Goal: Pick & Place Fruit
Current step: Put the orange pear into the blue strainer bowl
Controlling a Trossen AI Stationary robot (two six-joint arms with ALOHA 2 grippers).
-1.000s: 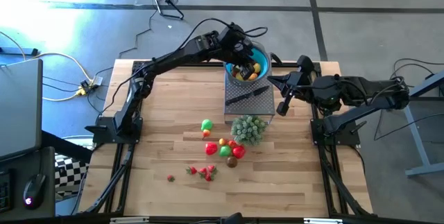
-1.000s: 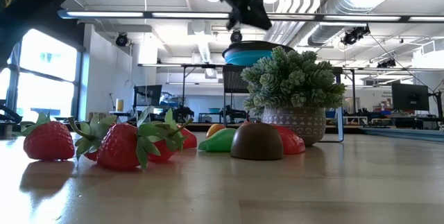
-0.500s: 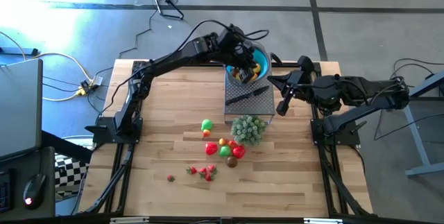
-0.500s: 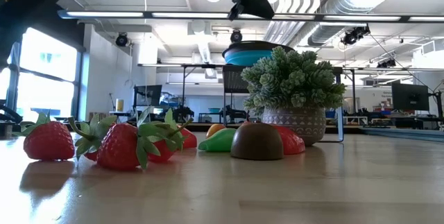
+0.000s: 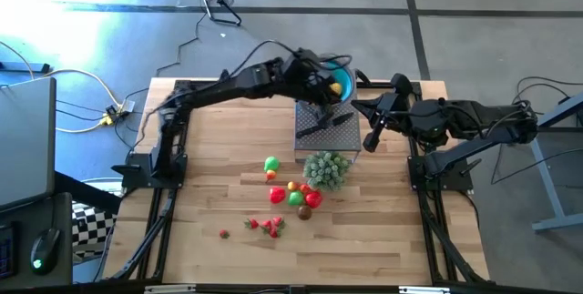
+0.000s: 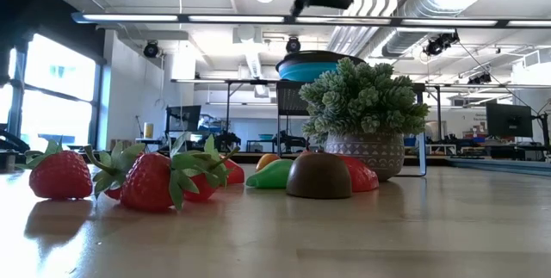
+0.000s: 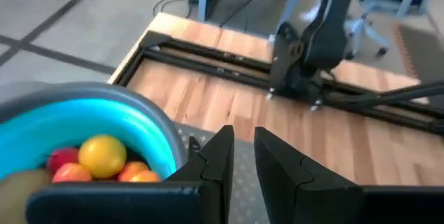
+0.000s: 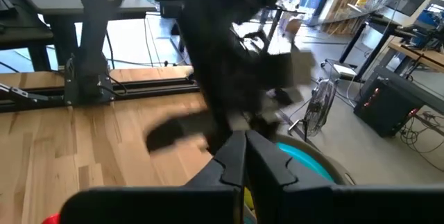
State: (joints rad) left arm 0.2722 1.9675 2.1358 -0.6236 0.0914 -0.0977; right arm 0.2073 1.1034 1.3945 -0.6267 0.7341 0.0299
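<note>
Already some of the fruit (image 7: pixel 97 156) sits inside the blue bowl (image 5: pixel 342 79), which stands raised on a grey mesh stand (image 5: pixel 328 130) near the worktop's far edge; the height keeps the drop-off point clear of everything on the wood. In the left wrist view a yellow piece, a red one and two orange ones lie together against the bowl's inner wall. The other fruits (image 5: pixel 293 194) remain loose on the bare wood toward the middle of the worktop: a green one and several red, orange and brown ones in a clump, with strawberries (image 6: pixel 153 179) nearer the front edge. A bushy green potted plant (image 5: pixel 326 167) stands between that clump and the stand, touching neither arm.

The left gripper (image 5: pixel 324 91) hangs just beside the bowl's rim, above the stand, its fingers drawn to a narrow slit with nothing between them, which suits a hand that has nothing to carry. The right gripper (image 5: pixel 371 139) waits at the worktop's right edge beside the stand, fingers pressed together and empty, seemingly parked out of the way.
</note>
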